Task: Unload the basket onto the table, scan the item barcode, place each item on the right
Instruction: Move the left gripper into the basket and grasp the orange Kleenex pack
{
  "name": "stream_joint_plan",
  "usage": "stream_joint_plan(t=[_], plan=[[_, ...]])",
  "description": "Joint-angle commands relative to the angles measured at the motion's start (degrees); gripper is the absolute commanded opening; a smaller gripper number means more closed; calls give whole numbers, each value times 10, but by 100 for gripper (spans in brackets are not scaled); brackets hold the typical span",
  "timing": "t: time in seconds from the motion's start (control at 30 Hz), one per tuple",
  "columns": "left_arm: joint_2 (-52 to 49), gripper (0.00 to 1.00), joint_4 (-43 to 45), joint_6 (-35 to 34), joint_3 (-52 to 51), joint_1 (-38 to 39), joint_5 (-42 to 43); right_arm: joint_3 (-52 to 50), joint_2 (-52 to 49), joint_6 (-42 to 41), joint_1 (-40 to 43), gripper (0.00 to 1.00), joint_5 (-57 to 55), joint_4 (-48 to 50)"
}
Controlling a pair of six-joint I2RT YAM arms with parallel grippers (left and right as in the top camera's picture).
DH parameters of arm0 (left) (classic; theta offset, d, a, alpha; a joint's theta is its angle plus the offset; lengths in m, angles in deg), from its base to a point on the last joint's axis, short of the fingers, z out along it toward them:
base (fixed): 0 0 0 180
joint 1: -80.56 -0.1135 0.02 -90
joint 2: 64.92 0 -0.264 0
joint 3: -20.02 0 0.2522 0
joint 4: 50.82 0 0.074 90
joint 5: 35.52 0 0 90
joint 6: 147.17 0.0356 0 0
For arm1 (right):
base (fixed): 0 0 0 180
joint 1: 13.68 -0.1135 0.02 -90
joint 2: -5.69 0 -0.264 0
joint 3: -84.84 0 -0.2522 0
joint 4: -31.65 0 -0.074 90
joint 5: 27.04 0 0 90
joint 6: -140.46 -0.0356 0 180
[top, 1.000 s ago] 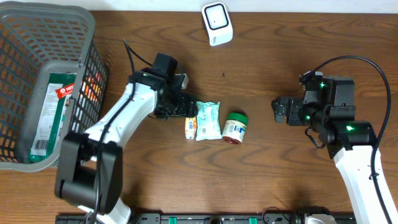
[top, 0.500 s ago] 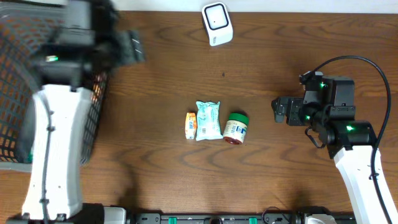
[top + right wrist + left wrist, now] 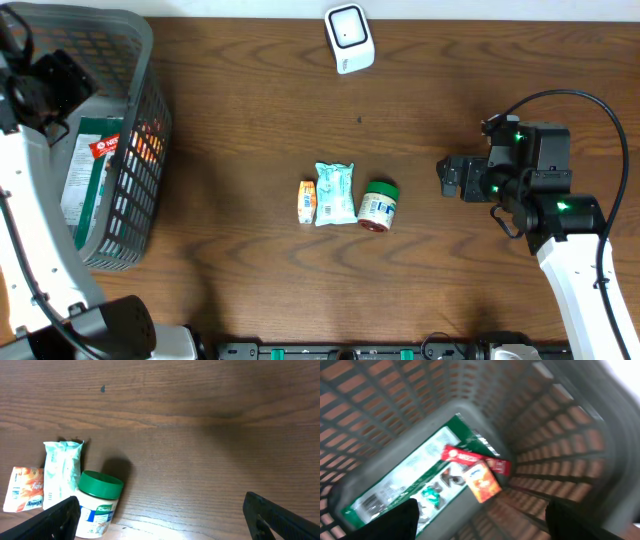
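Overhead, your left gripper (image 3: 52, 88) hung above the basket (image 3: 141, 120) at upper left, fingers apart, empty; your right gripper (image 3: 449, 178), also spread, sat right of the jar (image 3: 379, 205).

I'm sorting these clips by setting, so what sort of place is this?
Likely a mock shop checkout on a wooden table: a white barcode scanner at the far edge, a grey shopping basket holding packaged goods, and a green-lidded jar beside a pale green packet.
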Motion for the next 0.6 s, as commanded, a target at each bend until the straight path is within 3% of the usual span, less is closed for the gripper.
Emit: stream_joint_plan(t=[0.0,0.27,0.57], plan=[[-25,81,-8,-3,-10,-14,-2,10,-2,3,-1,99,3,-1],[-123,82,-8,-3,-16,-16,68,10,-2,3,-1,99,3,-1],[-229,80,-8,-3,-16,-16,73,10,-2,3,-1,99,3,-1]])
